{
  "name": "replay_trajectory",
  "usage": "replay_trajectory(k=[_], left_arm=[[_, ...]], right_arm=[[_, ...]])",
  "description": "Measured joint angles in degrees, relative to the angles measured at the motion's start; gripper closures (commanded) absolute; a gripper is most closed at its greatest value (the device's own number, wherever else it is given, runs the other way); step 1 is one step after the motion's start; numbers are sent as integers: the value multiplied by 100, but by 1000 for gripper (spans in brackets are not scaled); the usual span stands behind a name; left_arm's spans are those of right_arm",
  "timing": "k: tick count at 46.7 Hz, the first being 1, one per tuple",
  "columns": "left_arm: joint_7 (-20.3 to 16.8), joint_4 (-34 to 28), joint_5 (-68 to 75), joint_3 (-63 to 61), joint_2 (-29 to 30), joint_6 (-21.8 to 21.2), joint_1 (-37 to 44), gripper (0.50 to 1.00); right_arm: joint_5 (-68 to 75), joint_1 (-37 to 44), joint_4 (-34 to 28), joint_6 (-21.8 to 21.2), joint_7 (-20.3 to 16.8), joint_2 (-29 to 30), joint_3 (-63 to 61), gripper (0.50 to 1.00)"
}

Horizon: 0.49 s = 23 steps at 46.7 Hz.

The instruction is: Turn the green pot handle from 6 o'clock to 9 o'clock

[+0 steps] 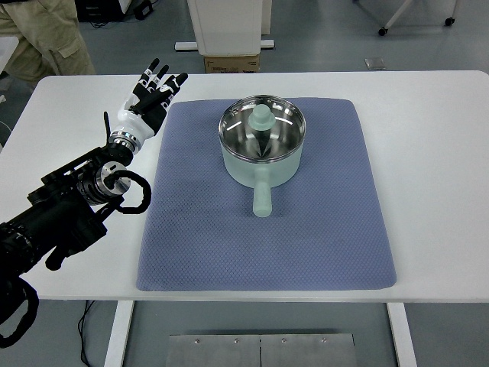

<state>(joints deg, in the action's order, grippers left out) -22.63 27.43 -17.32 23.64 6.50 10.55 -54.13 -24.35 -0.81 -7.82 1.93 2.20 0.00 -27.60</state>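
Note:
A pale green pot [262, 158] with a glass lid and green knob [263, 116] stands on the blue mat [328, 229], toward its far middle. Its stubby green handle [262, 199] points straight toward the near edge, at 6 o'clock. My left hand [151, 93] hovers over the white table just left of the mat's far left corner, fingers spread and holding nothing, well apart from the pot. My right arm does not show.
The white table [428, 153] surrounds the mat. A person in khaki trousers [46, 34] stands beyond the far left corner. A white pedestal with a cardboard box [231, 63] sits behind the table.

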Motion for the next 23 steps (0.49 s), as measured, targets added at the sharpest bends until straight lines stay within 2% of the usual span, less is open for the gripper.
replay_trajectory(k=[23], left_arm=[[-4, 0, -8, 8, 6, 0, 1, 500]], right_arm=[[0, 1, 0, 0, 0, 0, 0, 500]])
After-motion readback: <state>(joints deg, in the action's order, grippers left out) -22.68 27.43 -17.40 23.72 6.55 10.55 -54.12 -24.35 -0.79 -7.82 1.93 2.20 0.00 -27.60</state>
